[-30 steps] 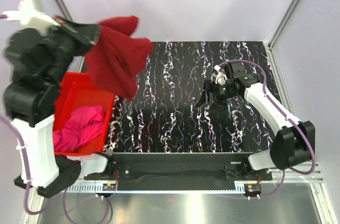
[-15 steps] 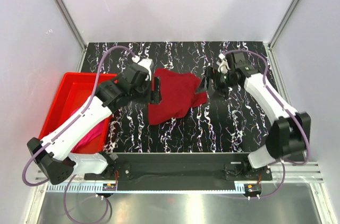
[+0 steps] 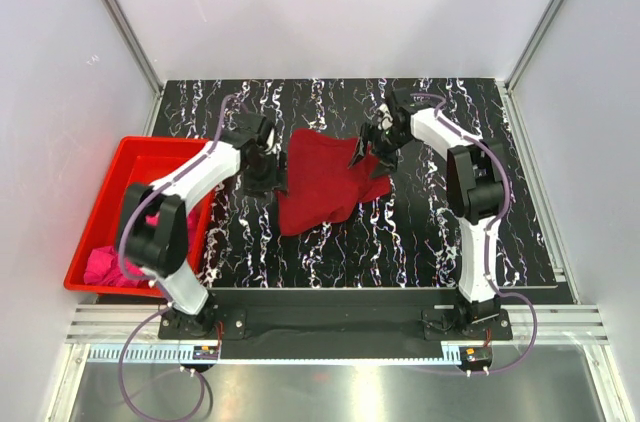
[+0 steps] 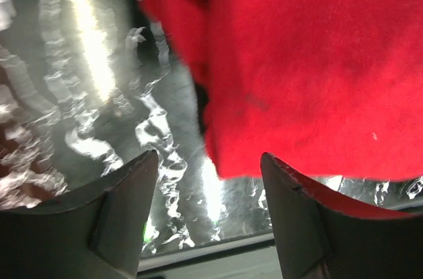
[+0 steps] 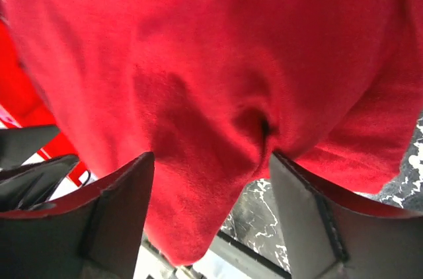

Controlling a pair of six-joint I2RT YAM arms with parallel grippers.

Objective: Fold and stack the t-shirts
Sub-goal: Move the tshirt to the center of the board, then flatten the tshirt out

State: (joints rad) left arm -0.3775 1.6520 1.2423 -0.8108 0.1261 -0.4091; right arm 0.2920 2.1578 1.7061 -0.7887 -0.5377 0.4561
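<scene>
Top external: crimson t-shirt [image 3: 322,180] lies crumpled on the black marbled table [image 3: 450,232], roughly mid-table. Left gripper [image 3: 270,180] stands at the shirt's left edge, right gripper [image 3: 368,154] at its upper right corner. Red bin [image 3: 140,148] sits well to the left of the shirt, with the pink t-shirt [image 3: 108,268] bunched in the bin's near end.

Left wrist: left gripper [image 4: 208,159] has its fingers [image 4: 125,206] spread wide, nothing clamped. The crimson t-shirt [image 4: 297,61] fills the upper right, its edge just past the fingertips, with table [image 4: 92,94] bare to its left.

Right wrist: right gripper [image 5: 211,157] also stands spread. The crimson t-shirt [image 5: 198,47] fills the view and bulges down between the fingers [image 5: 317,219], neither pinching it.
</scene>
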